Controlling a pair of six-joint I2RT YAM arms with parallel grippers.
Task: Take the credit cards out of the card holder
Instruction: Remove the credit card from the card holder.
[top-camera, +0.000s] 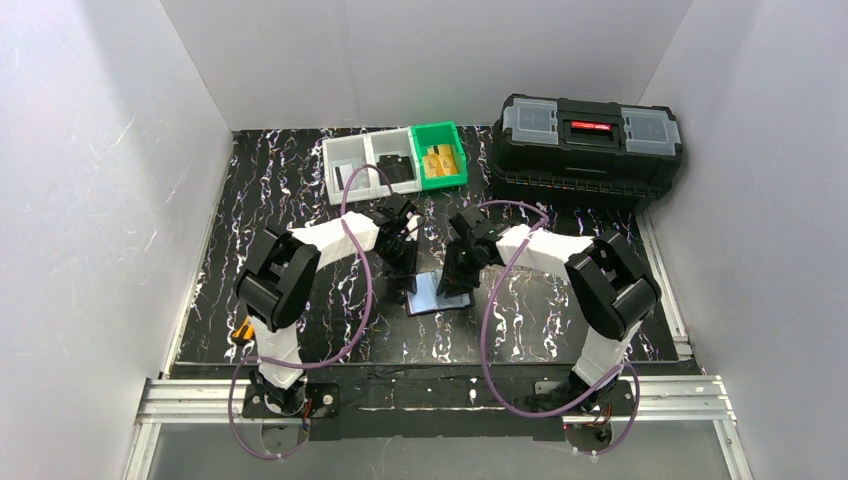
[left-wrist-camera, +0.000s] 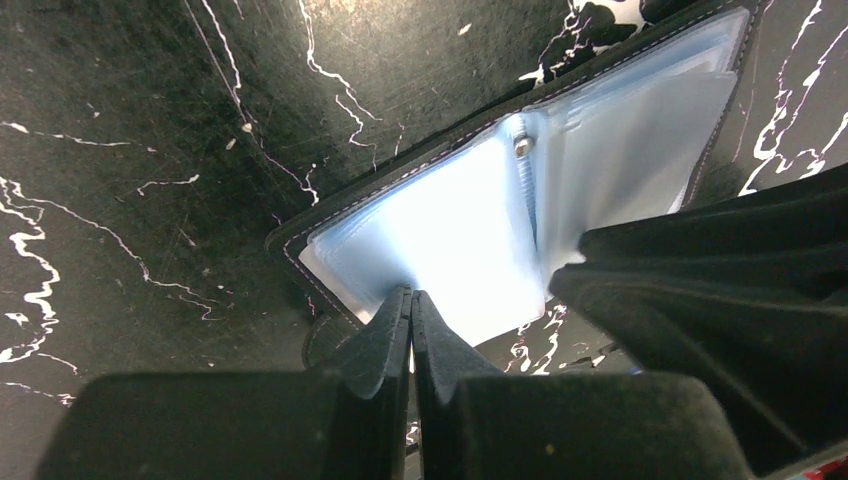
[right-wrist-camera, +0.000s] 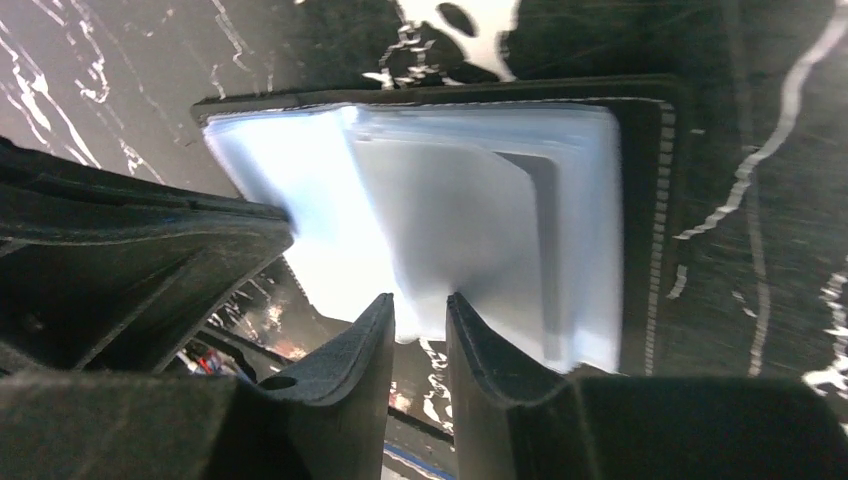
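First, overhead. The card holder (top-camera: 438, 296) is lying open on the black marbled table (top-camera: 300, 200), just toward 6 o'clock of centre, with its pale blue pockets facing up. The left gripper (top-camera: 405, 266) is reaching down at the holder's 11 o'clock edge. The right gripper (top-camera: 457, 280) is hanging over its 1 o'clock corner. Jaw state is not readable from up here. At 12 o'clock, grey bins (top-camera: 365, 165) and a green bin (top-camera: 441, 155) are sitting side by side. Gold-orange cards (top-camera: 440, 161) are lying in the green one. A dark flat piece (top-camera: 400, 172), too small to name, is lying in the grey bin beside it. A big black toolbox (top-camera: 588, 148) is standing at 2 o'clock, well apart from the holder.

Left wrist. The left fingers (left-wrist-camera: 385, 335) are pressing together with no gap showing, and their tips are touching the 6 o'clock edge of the glaring clear pocket (left-wrist-camera: 450, 240). Cannot tell whether any film is caught between them. The holder is lying flat, its rivet (left-wrist-camera: 521, 146) sitting on the fold. The right gripper's dark body is crowding in at 4 o'clock.

Right wrist. The right fingers (right-wrist-camera: 480, 340) are standing slightly apart, with table showing through the narrow gap. The pocket stack's near edge is sitting at the mouth of that gap, unclamped. A whitish-grey card-shaped rectangle (right-wrist-camera: 460, 230) is showing under the top pocket. The left gripper is meeting the pockets at 9 o'clock.
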